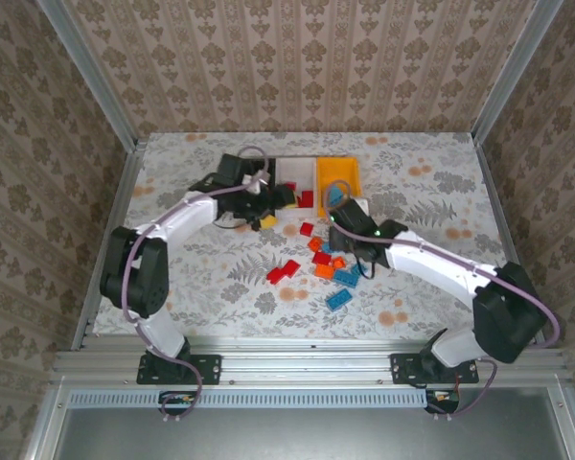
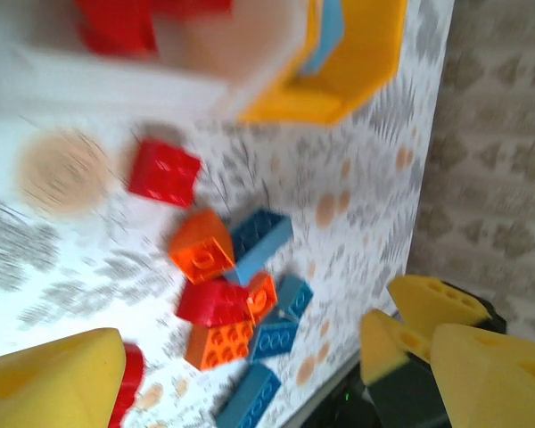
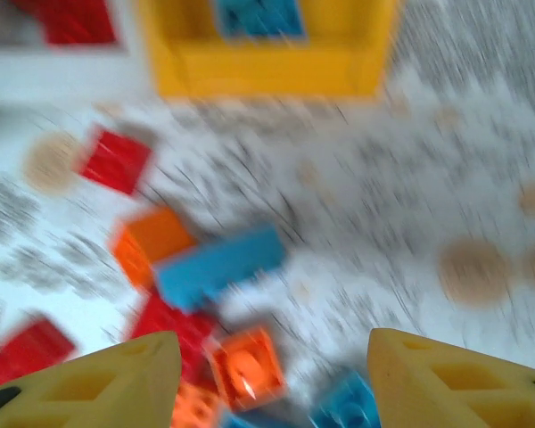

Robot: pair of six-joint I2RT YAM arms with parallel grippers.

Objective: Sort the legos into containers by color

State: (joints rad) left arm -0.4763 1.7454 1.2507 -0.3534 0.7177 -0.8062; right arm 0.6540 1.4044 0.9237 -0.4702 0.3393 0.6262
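1. Left arm [image 1: 187,216]: we record it bent at the elbow near the left edge of the bench [image 1: 172,163]. Its white forearm runs right and away toward the bins.
2. Left gripper [image 1: 268,203]: it sits just in front of the white bin [image 1: 289,168]. In its wrist view the jaws stand wide apart and hold nothing, with the yellow fingers [image 2: 58,383] at the lower corners.
3. White bin: it stands at the far side of the bench, touching the yellow bin [image 1: 337,163] on its right, and red bricks [image 1: 307,198] lie inside. Both wrist views show it only as a blur.
4. Legos [image 1: 326,264]: a loose red, orange and blue cluster lies on the bench in front of the bins. We see most of it from the top view, with a red pair [image 1: 283,271] at its left and a blue brick [image 1: 338,299] nearest the bases. The left wrist view alone shows studs sharply, as on the orange brick [image 2: 202,245].
5. Yellow bin: the right wrist view looks straight into it and shows a blue brick [image 3: 254,16] inside.
6. Right gripper [image 3: 272,343]: the jaws are parted and empty above the cluster, over an orange brick [image 3: 245,366].
7. Right arm [image 1: 431,264]: the elbow is near the right edge and the forearm slants left and away.
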